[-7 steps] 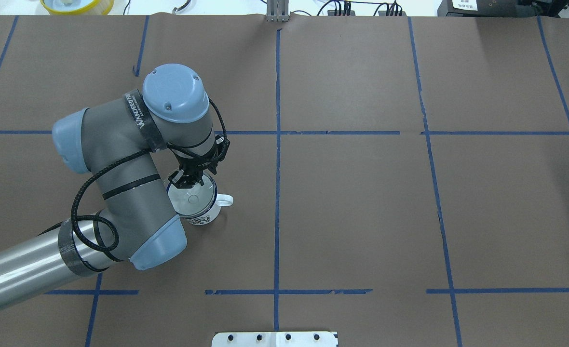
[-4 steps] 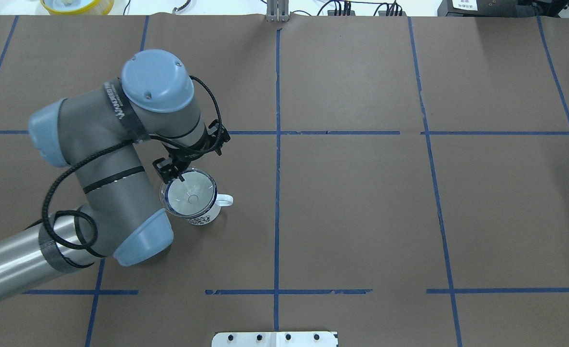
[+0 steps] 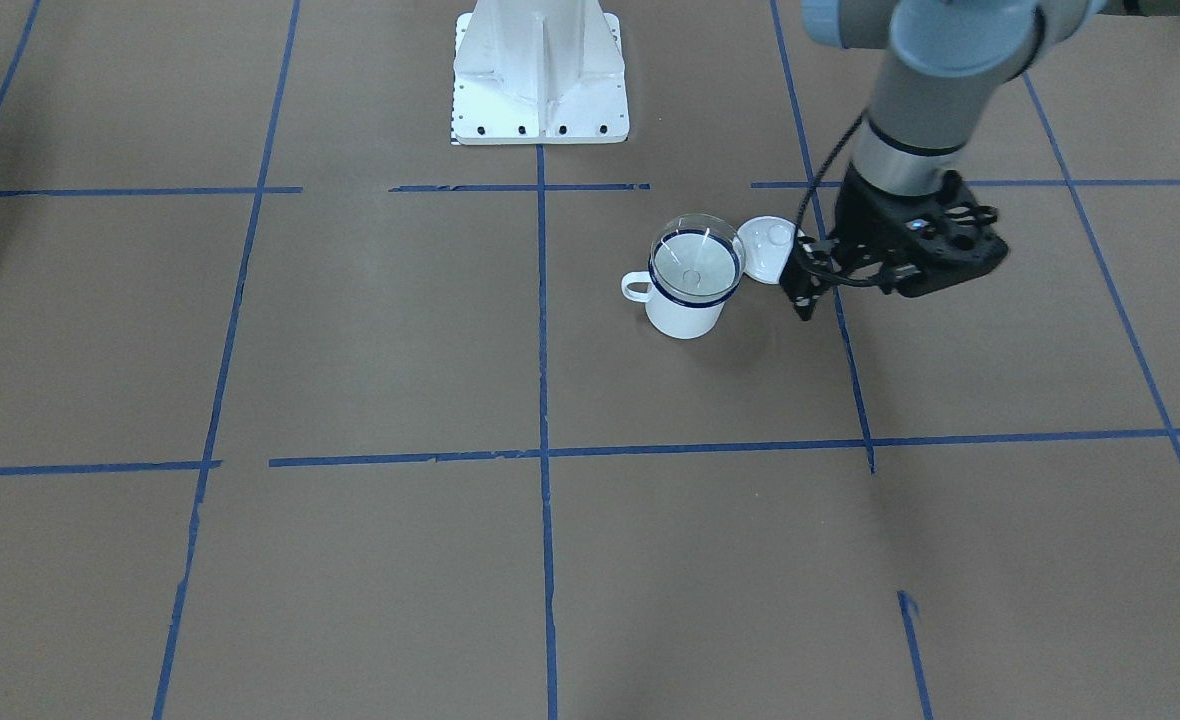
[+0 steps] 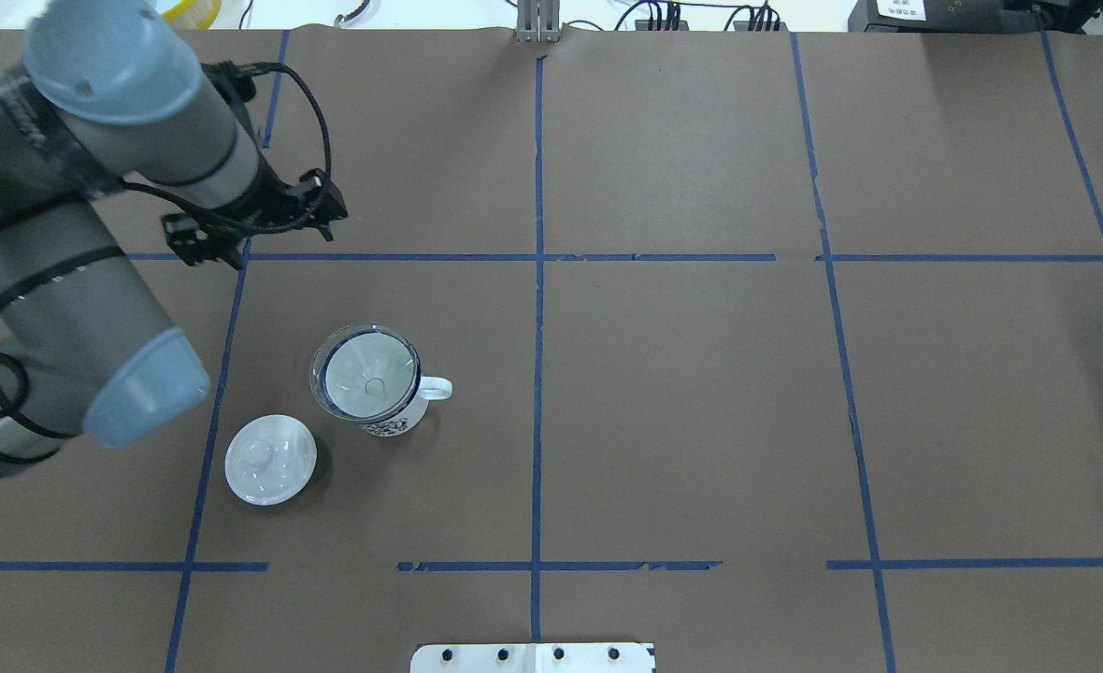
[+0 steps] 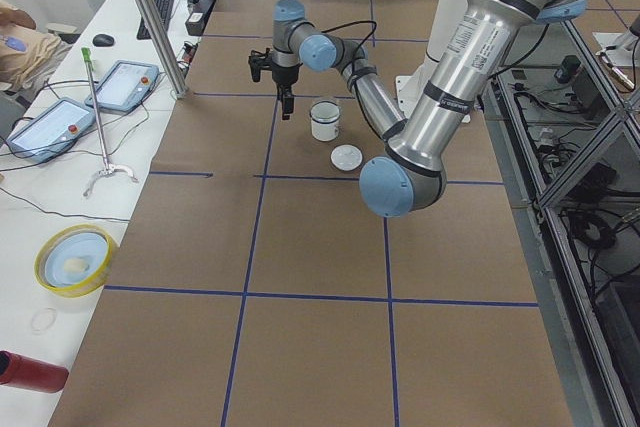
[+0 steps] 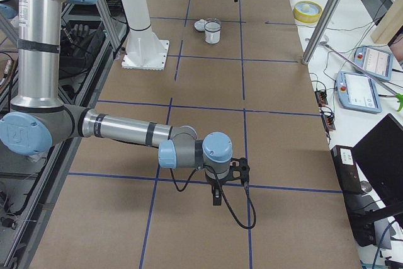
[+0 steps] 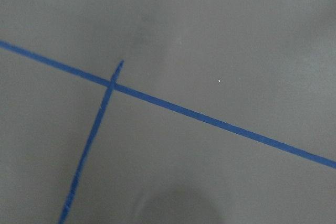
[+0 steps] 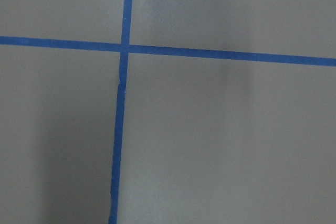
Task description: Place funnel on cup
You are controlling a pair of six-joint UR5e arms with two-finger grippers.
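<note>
The clear funnel (image 4: 365, 381) sits in the mouth of the white mug (image 4: 393, 425), cone up, spout inside. It also shows in the front view, funnel (image 3: 696, 262) on mug (image 3: 685, 315). My left gripper (image 4: 198, 245) is open and empty, raised above a tape crossing, well away from the mug on its far left; in the front view it (image 3: 940, 280) hangs to the right of the mug. My right gripper (image 6: 217, 196) shows only in the exterior right view, low over the table far from the mug; it is open and empty. Both wrist views show only brown paper and tape.
A white domed lid (image 4: 270, 459) lies on the table beside the mug, toward the robot. The white base plate (image 3: 540, 90) stands at the robot's side. A yellow-rimmed bowl (image 5: 73, 257) and tablets (image 5: 50, 127) lie on the side bench.
My left gripper let go of the funnel's rim, rose and moved away to the far left. The funnel stayed in the mug. The lid, hidden by the arm before, now shows.
</note>
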